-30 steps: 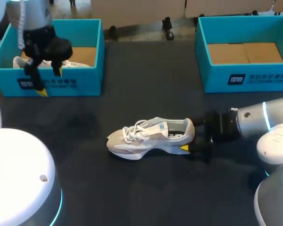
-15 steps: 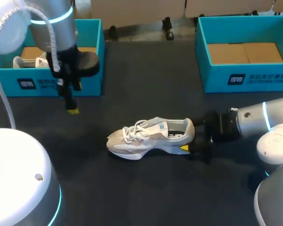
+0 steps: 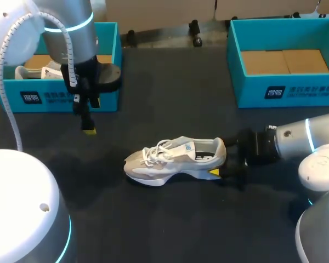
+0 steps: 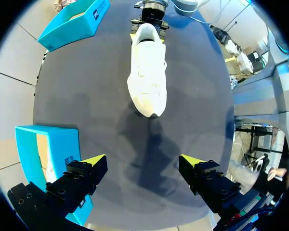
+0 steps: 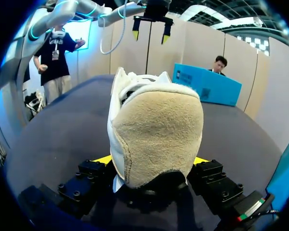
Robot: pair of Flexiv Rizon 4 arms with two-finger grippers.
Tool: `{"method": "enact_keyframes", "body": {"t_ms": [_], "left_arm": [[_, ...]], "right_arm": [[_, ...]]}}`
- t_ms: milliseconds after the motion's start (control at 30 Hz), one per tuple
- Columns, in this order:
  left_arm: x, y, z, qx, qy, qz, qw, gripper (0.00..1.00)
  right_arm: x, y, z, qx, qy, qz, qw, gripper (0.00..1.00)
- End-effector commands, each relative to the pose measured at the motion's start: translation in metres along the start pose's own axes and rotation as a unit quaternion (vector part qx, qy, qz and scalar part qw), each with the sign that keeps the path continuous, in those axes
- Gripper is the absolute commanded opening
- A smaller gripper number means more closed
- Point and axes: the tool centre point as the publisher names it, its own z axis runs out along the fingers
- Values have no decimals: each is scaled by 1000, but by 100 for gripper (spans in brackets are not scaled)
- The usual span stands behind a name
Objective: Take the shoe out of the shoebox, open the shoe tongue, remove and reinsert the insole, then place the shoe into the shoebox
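Dark table [image 3: 170, 219]: left claw [image 4: 142, 162] apart, pointing down; right claw [image 5: 151, 161] level, clamped on shoe [image 3: 172, 159].

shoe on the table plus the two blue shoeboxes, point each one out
shoe [image 3: 170, 160]: head view, on its side at midfoot.
left shoebox [image 3: 11, 94]: head view, on its front wall.
right shoebox [image 3: 252, 90]: head view, on its front wall.

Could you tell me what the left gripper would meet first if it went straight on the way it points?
Most likely the bare table, just short of the shoe; the left gripper has open jaws with nothing between them. Depth is unclear, so the toe is possible.
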Motion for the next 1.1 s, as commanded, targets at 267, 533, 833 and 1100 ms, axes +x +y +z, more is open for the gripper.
{"method": "enact_keyframes", "body": {"t_ms": [267,533,833,1100], "left_arm": [[-13,-3,0,-1,-16,-85,996,100],[-5,-27,2,-11,-27,-208,978,100],[9,-53,-2,7,-9,-340,940,100],[15,-76,1,11,-3,-460,888,100]], "right_arm": [[0,0,6,3,-1,0,1000,0],[0,0,6,3,-1,0,1000,0],[0,0,6,3,-1,0,1000,0],[0,0,6,3,-1,0,1000,0]]}}
